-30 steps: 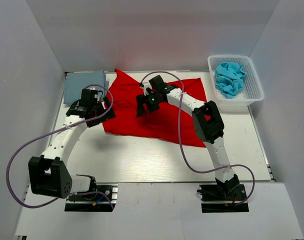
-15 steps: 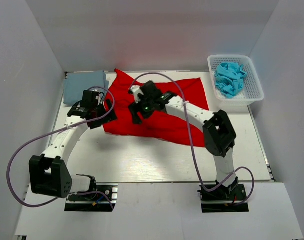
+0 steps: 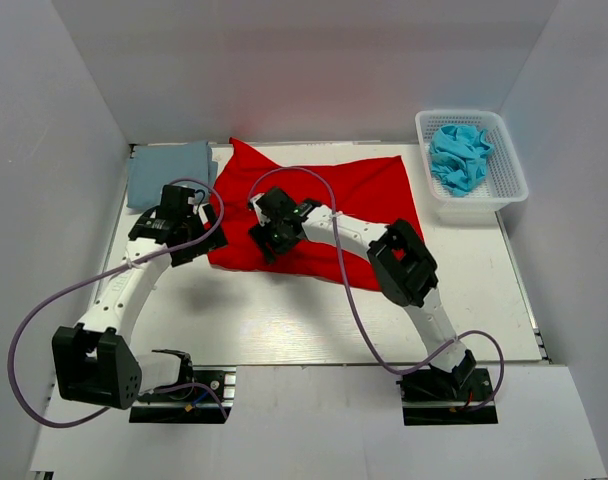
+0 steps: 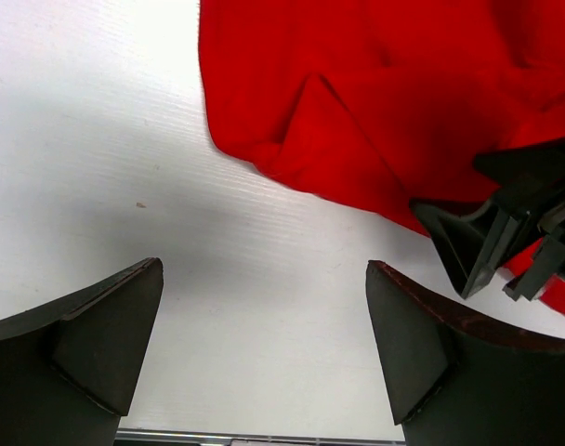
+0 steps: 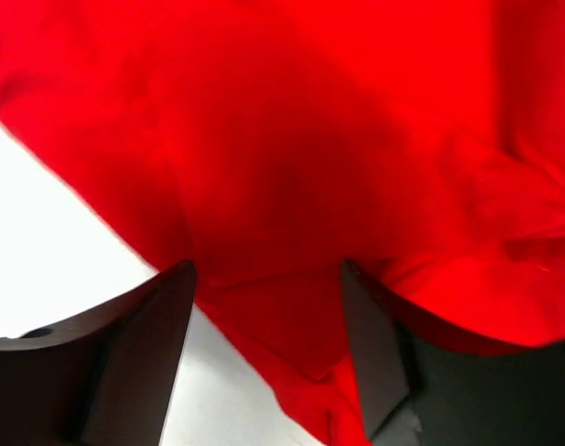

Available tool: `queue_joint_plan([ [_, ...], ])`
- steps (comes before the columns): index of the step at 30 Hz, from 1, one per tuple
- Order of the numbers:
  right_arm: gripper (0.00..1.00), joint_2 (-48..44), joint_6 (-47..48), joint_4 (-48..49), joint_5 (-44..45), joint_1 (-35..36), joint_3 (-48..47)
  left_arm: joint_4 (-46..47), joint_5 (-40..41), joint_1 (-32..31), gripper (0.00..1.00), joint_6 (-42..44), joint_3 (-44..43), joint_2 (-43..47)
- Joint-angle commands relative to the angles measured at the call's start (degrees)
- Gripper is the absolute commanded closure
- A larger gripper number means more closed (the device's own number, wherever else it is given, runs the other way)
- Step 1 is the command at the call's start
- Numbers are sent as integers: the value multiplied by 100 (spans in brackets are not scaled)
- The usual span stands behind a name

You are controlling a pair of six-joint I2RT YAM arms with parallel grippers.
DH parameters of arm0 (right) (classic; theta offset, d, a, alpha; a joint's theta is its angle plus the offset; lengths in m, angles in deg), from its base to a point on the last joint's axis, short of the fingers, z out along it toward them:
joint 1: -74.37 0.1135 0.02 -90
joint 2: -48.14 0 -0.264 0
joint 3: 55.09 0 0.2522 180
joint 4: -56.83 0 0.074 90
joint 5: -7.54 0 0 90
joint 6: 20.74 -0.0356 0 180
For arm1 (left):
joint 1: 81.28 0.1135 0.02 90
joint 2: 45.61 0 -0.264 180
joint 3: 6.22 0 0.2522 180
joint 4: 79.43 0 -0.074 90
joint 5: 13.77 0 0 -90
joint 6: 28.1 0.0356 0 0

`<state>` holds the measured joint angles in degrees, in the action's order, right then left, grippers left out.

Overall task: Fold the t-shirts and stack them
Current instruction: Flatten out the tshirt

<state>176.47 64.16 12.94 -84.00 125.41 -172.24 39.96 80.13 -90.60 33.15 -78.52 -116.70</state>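
R gripper (image 3: 267, 240) just slid left across the red tee (image 3: 354, 200) and is now at its near-left edge, jaws apart w/ cloth under them but nothing pinched, so imo it's lining up the next fold grab. L gripper (image 3: 199, 240) is wide open too, over bare table (image 3: 284, 320) just beside that corner, barely shifted from a sec ago. Grey-blue tee (image 3: 167, 172) sits folded far left, turquoise one (image 3: 459, 155) crumpled in the basket (image 3: 474, 208), neither's budged.
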Motion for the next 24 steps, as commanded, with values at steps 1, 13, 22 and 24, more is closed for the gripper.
queue_joint_plan([
  [1,33,-107,-184,104,681,204,-111,-79,128,27,0,10,18,192],
  [13,77,148,-96,191,1086,450,-322,-26,76,27,0,63,124,350],
  [22,100,-132,-149,262,1059,476,-392,-26,137,27,0,63,124,464],
  [24,100,-212,-149,201,1007,467,-392,-26,137,27,0,63,124,464],
])
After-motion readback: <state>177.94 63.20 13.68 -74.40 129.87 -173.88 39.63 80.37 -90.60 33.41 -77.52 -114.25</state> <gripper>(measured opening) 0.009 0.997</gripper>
